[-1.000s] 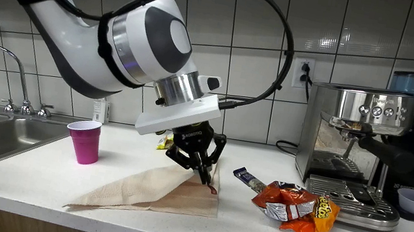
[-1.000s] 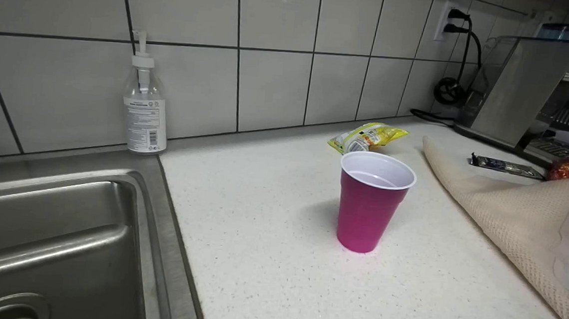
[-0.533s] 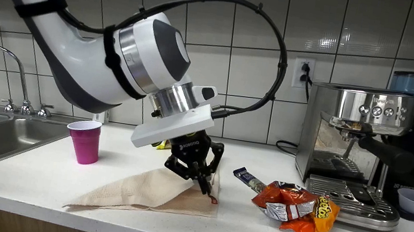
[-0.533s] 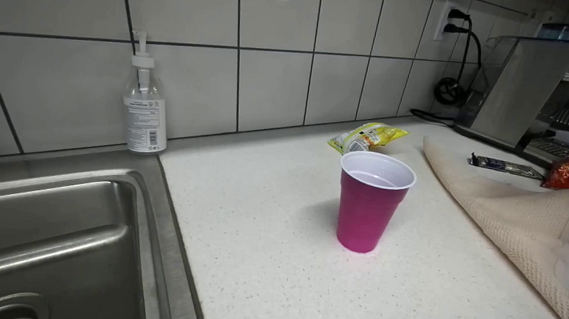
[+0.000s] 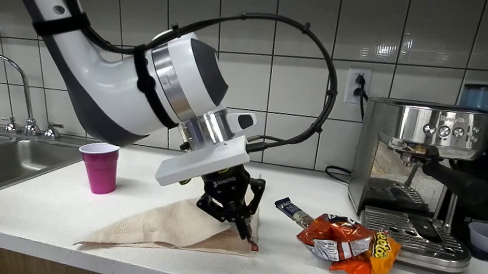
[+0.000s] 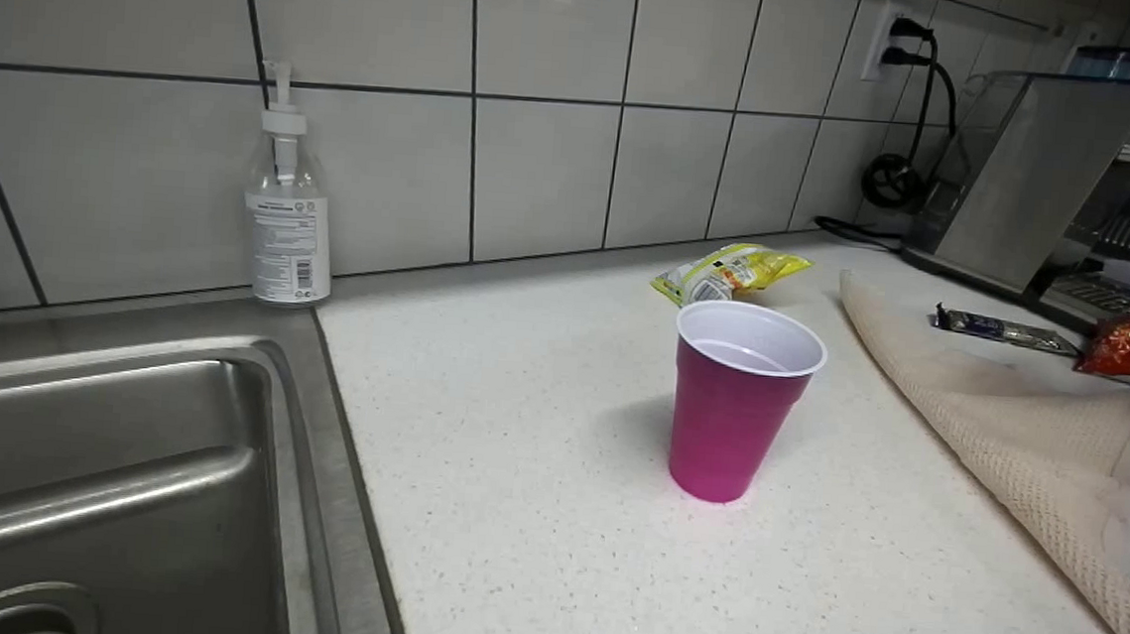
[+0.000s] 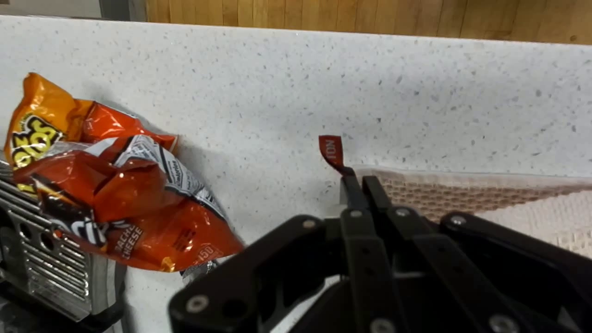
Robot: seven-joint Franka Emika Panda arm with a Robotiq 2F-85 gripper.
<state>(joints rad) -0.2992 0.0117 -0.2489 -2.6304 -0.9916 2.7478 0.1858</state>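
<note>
Red tag [image 7: 331,149] (lettered) in ROBOTIQ gripper [image 7: 360,181]

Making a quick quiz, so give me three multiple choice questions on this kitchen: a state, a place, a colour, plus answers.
1. The cup is:
A. tipped over
B. crushed
C. upright

2. The chip bags lie:
A. inside the cup
B. near the coffee machine
C. under the cup

3. The tag at the tip of the claw is:
A. red
B. green
C. blue

1 C: rim up in both exterior views.
2 B: an exterior view shows them by its base.
3 A: the wrist view shows it.
</note>
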